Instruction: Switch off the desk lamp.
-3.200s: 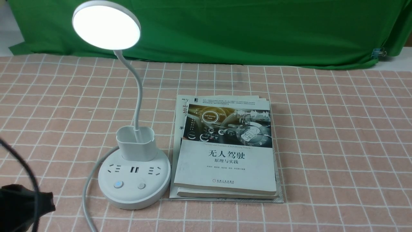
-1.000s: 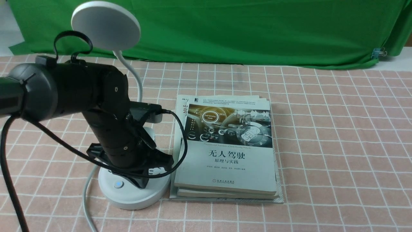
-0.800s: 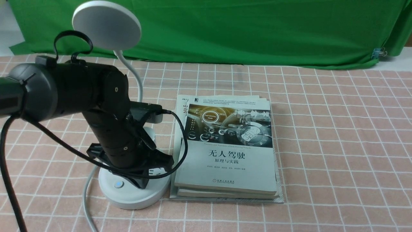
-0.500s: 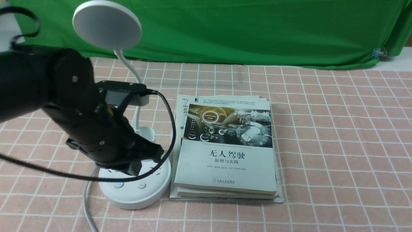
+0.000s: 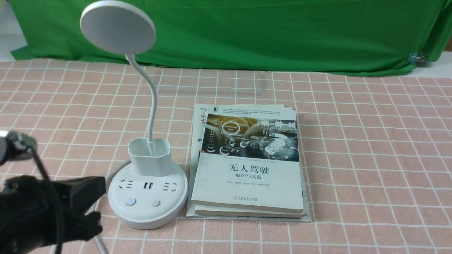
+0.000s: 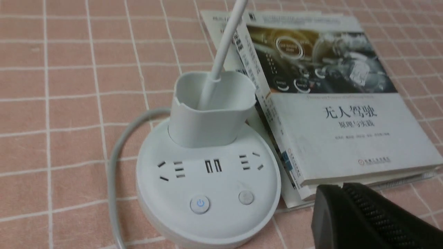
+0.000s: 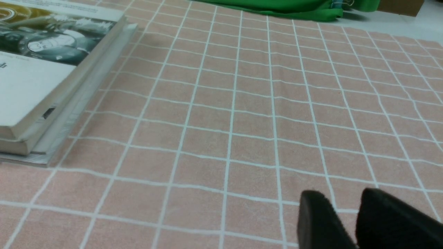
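Left gripper [image 6: 341, 188]: fingers pressed together, nothing held. It sits by the front-left corner of the counter, near the lamp [image 5: 150, 157] but not touching it.

Right gripper [image 7: 341, 197]: fingers a slit apart, empty, low over bare cloth [image 7: 242, 121] to the right of the books [image 5: 247, 169], toward the front edge (it does not show in my front view).

Lamp: stands upright toward the front edge, left of centre. Head [image 5: 117, 27] is a flat grey-white disc with no glow. Base [image 6: 207, 180] carries sockets and two buttons: a blue-lit button [image 6: 199, 204] and a plain button [image 6: 246, 197]. Cord [image 6: 116, 162] runs off the base toward the front edge.

Books: a stack lying flat just beside the base, on its right.

Status, as I judge it: the unlit head means the switch-off is done. Nothing is left to do on the lamp itself; I would only park the left arm clear. I read the blue light as a socket indicator (I cannot confirm that from here).
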You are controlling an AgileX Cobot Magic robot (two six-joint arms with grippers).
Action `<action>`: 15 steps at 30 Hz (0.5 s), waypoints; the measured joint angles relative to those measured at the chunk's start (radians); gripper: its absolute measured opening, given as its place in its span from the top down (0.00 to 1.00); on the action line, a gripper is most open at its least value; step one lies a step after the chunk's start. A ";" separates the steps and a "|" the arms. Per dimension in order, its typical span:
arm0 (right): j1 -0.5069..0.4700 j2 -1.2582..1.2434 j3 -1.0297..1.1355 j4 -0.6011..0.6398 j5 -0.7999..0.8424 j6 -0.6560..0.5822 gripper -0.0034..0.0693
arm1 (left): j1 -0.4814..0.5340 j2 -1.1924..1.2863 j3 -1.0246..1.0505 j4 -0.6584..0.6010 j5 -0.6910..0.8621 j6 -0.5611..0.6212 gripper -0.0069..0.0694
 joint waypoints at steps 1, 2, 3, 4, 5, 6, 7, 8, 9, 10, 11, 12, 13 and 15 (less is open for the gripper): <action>0.000 0.000 0.000 0.000 0.000 0.000 0.62 | 0.000 -0.035 0.029 0.000 -0.009 0.003 0.90; 0.000 0.000 0.000 0.000 0.000 0.000 0.62 | 0.000 -0.060 0.049 0.000 -0.011 0.006 0.90; 0.000 0.000 0.000 0.000 0.000 0.000 0.62 | 0.000 -0.092 0.077 0.001 -0.016 0.009 0.90; 0.000 0.000 0.000 0.000 0.000 0.000 0.62 | 0.000 -0.110 0.092 0.001 -0.018 0.009 0.90; 0.000 0.000 0.000 0.000 0.000 0.000 0.62 | 0.000 -0.128 0.110 0.001 -0.020 0.009 0.90; 0.000 0.000 0.000 0.000 0.000 0.000 0.62 | 0.000 -0.134 0.116 0.001 -0.020 0.009 0.90; 0.000 0.000 0.000 0.000 0.000 0.000 0.62 | 0.000 -0.151 0.137 0.001 -0.021 0.010 0.90; 0.000 0.000 0.000 0.000 0.000 0.000 0.62 | 0.000 -0.154 0.144 0.001 -0.021 0.010 0.90; 0.000 0.000 0.000 0.000 0.000 0.000 0.62 | 0.000 -0.155 0.145 0.001 -0.021 0.010 0.90; 0.000 0.000 0.000 0.000 0.000 0.000 0.62 | 0.000 -0.155 0.153 0.001 -0.019 0.010 0.90; 0.000 0.000 0.000 0.000 0.000 0.000 0.62 | 0.000 -0.155 0.155 0.002 -0.017 0.010 0.90; 0.000 0.000 0.000 0.000 0.000 0.000 0.62 | 0.000 -0.155 0.155 0.003 -0.016 0.010 0.90; 0.000 0.000 0.000 0.000 0.000 0.000 0.62 | 0.000 -0.155 0.155 0.006 -0.016 0.010 0.90; 0.000 0.000 0.000 0.000 0.000 0.000 0.62 | 0.000 -0.155 0.156 0.022 -0.016 0.011 0.90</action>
